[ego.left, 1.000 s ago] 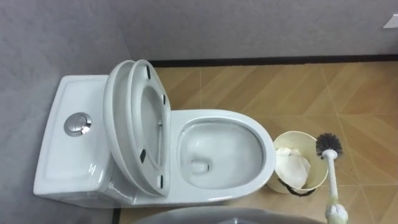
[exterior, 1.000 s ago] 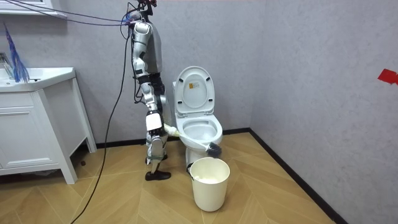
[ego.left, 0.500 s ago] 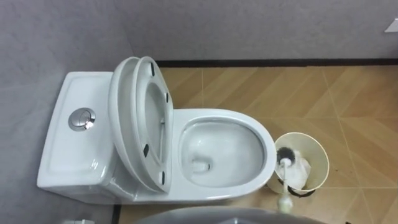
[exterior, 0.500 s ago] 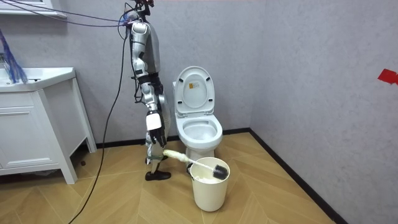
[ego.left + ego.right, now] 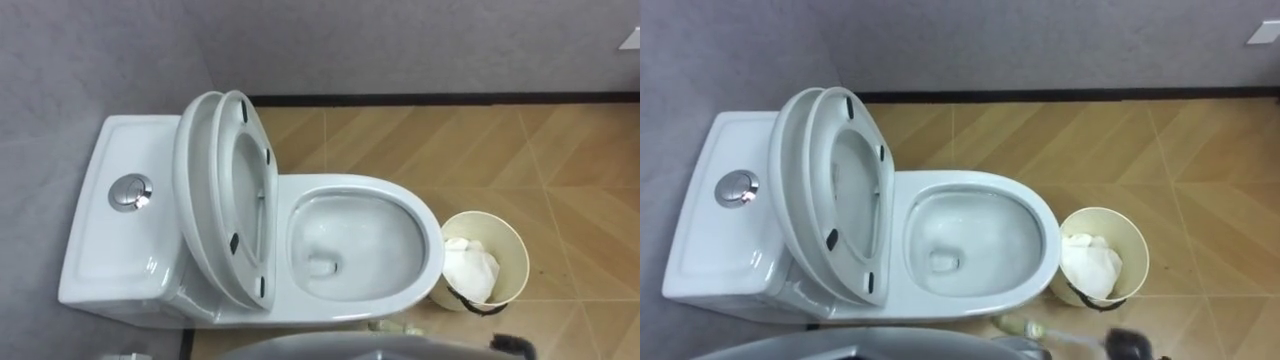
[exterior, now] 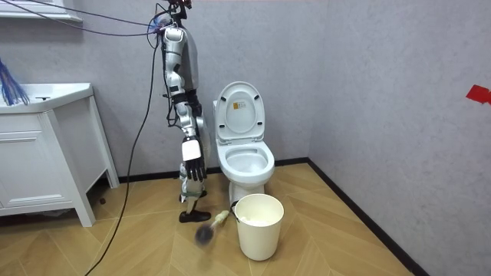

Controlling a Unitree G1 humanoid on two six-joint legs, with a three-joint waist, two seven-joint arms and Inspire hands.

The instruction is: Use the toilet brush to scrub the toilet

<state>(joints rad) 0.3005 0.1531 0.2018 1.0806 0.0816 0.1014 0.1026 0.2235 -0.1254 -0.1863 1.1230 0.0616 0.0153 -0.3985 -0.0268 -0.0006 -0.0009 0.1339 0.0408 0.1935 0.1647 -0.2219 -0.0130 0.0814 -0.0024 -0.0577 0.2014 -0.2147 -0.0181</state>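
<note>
At the far left, the cistern (image 5: 110,230) sits tight against the wall, with its flush button (image 5: 127,193) on top. The lid and seat (image 5: 225,190) next to it are both tipped up against it. That leaves the toilet bowl (image 5: 345,185) fully uncovered from above, which is what brushing needs.

At the near edge, the toilet brush (image 5: 395,326) is low by the floor. Its pale handle is just near of the bowl's front and its dark head points right, near of the bin (image 5: 487,214). In the room view it is a blur between the robot's feet and the bin, touching neither hand nor bowl.

The right hand (image 6: 195,170) hangs beside the toilet above the brush, with its fingers loose and spread downward and nothing in them. By my judgement the brush has to be picked up before any scrubbing can start.

The bin stands just right of the bowl's front, almost touching it, and holds a white wad (image 5: 468,268). That gap is tight, so a reach for the handle risks knocking the bin's rim. To the right and far of the bin the wooden floor (image 5: 580,160) runs open to the dark skirting, which gives the arm free room on that side.
</note>
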